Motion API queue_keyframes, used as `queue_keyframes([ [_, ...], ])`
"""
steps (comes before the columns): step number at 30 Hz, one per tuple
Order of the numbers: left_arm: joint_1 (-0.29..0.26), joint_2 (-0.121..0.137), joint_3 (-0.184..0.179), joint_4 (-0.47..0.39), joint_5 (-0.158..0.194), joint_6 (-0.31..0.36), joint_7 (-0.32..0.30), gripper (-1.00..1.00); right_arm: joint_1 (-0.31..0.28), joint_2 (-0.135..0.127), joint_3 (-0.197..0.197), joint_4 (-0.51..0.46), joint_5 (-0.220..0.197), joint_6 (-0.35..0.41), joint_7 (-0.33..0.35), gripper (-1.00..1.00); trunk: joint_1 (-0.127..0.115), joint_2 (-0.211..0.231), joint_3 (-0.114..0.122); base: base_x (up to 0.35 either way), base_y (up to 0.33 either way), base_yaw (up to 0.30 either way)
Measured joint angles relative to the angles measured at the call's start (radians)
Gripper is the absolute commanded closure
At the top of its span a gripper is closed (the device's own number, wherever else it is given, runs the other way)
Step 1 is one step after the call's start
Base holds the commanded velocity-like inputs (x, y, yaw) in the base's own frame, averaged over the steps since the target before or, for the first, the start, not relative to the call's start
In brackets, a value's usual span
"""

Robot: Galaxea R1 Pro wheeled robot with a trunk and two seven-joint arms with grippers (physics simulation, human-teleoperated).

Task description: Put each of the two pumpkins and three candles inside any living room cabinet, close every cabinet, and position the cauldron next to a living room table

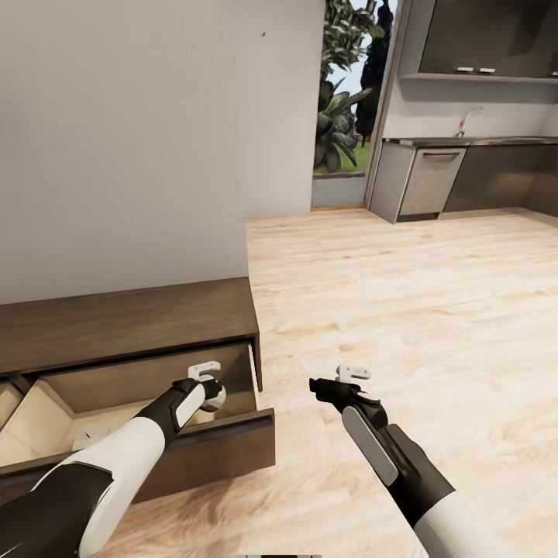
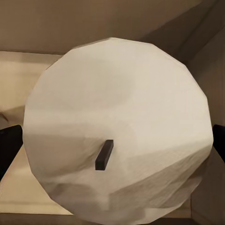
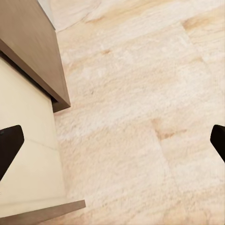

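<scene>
A cream candle (image 2: 117, 117) with a short dark wick looms close in the left wrist view, with dark fingertips (image 2: 9, 145) at its sides. My left gripper (image 1: 211, 390) is open around the candle (image 1: 218, 397) and lets it go in the open drawer (image 1: 155, 380) of the dark-brown cabinet (image 1: 124, 318). The drawer's pale interior lies below the candle. My right gripper (image 1: 324, 385) hangs open over the wood floor, just right of the drawer's front corner (image 3: 51, 208), and is empty.
The pulled-out drawer front (image 1: 225, 449) juts into the floor space beside my right arm. A grey wall rises behind the cabinet. A doorway with plants (image 1: 341, 116) and a kitchen counter (image 1: 465, 174) stand far back on the right, across open wooden floor (image 1: 403, 310).
</scene>
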Motion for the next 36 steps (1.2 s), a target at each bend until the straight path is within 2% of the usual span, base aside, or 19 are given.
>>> queue_keyframes([
  [25,0.0,0.0,0.002,-0.001,-0.002,-0.001,0.001,-1.0,0.0,0.004,0.0,-0.026,0.0,0.002,0.0,-1.0,0.0,0.0,0.0,0.0,0.0,0.0],
  [28,0.0,0.0,0.001,-0.002,-0.003,-0.039,0.0,-1.0,0.0,0.004,0.0,-0.026,0.0,0.002,0.0,-1.0,0.0,0.0,0.0,0.0,0.0,0.0],
  [32,0.0,0.0,0.0,0.0,-0.001,-0.138,-0.001,-1.0,0.0,0.004,0.0,-0.026,0.0,0.002,0.0,-1.0,0.0,0.0,0.0,0.0,0.0,0.0],
  [36,0.001,-0.001,0.0,0.0,0.0,-0.163,-0.001,-1.0,0.0,0.004,0.0,-0.026,0.0,0.002,0.0,-1.0,0.0,0.0,0.0,0.0,0.0,0.0],
])
